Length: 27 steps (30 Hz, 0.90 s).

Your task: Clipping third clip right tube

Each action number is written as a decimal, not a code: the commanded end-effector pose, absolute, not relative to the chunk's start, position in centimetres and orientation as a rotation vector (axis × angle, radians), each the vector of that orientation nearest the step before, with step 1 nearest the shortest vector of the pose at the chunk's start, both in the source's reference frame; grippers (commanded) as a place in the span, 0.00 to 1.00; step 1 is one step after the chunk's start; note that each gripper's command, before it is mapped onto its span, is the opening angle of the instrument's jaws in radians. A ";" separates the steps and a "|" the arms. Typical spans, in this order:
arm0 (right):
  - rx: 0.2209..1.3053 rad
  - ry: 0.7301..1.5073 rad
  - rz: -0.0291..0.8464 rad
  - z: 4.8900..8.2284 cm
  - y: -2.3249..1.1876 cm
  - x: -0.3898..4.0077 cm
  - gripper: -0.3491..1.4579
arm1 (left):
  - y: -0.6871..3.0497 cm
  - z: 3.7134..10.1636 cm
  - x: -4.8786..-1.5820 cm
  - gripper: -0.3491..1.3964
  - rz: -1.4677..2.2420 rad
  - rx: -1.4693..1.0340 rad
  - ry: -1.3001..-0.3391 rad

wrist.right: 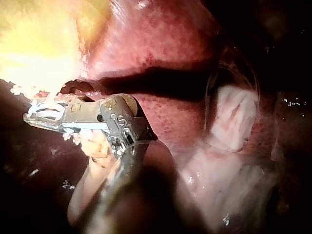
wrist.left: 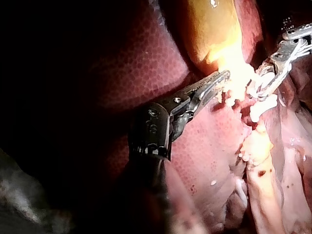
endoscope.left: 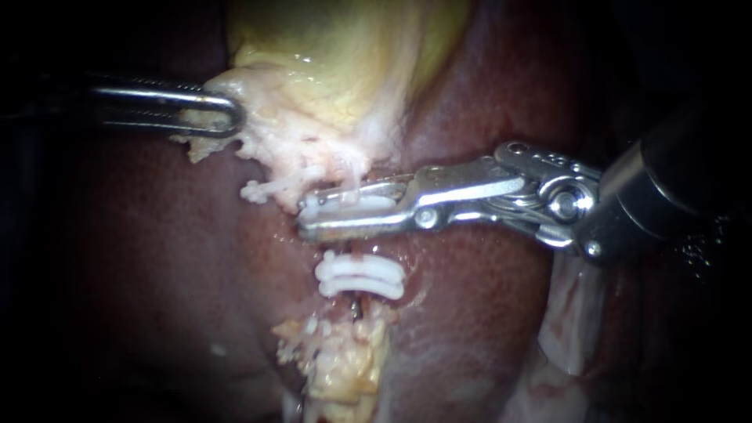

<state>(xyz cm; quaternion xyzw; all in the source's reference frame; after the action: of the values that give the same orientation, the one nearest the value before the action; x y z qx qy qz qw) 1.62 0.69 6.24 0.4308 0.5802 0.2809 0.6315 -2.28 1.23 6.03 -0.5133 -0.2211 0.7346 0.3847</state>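
Dark red liver [endoscope.left: 486,313] across most of the endoscope view. Yellow gallbladder [endoscope.left: 329,63] at twelve o'clock, ending in a pale ragged fringe toward the centre.

Right instrument [endoscope.left: 307,218] entering from three o'clock, metal jaws reaching just left of centre. Jaws drawn close together, grasping a white new clip [endoscope.left: 352,205] from both sides. Right wrist view in agreement: jaws near parallel with white showing between them.

Left instrument [endoscope.left: 231,113] entering from nine o'clock, toward ten. Jaws clenched on the pale fringe of the gallbladder, apparently holding it taut and well apart from the clipping site.

Thin tube [endoscope.left: 356,252] running from the fringe down toward six o'clock, mostly hidden, a short stretch showing just below centre. No second tube in sight, so no telling right from left.

Pair of set clips [endoscope.left: 360,278] side by side across the tube, just below the right jaws, toward six o'clock.

Judged progress: well along. New clip placed around the tube, above the pair, and squeezed only partly closed. Latching not visible. Left to do, by this reading: finishing the squeeze, opening the jaws, backing the right instrument off the tube.
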 end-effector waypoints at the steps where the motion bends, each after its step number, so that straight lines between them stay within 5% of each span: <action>1: 0.991 1.326 0.652 6.23 0.69 1.62 0.10 | 1.23 6.03 -2.28 0.00 1.872 -1.308 -0.563; 6: 1.019 1.313 0.676 6.23 0.68 1.60 0.00 | 1.23 6.03 -2.28 0.00 1.870 -1.311 -0.562; 27: 1.048 1.294 0.695 6.21 0.63 1.56 0.00 | 1.22 6.04 -2.28 0.00 1.872 -1.307 -0.561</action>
<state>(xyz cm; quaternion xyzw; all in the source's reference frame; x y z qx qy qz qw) 1.56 0.63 6.20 0.4561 0.5627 0.3025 0.6196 -2.28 1.22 6.04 -0.5135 -0.2204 0.7346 0.3849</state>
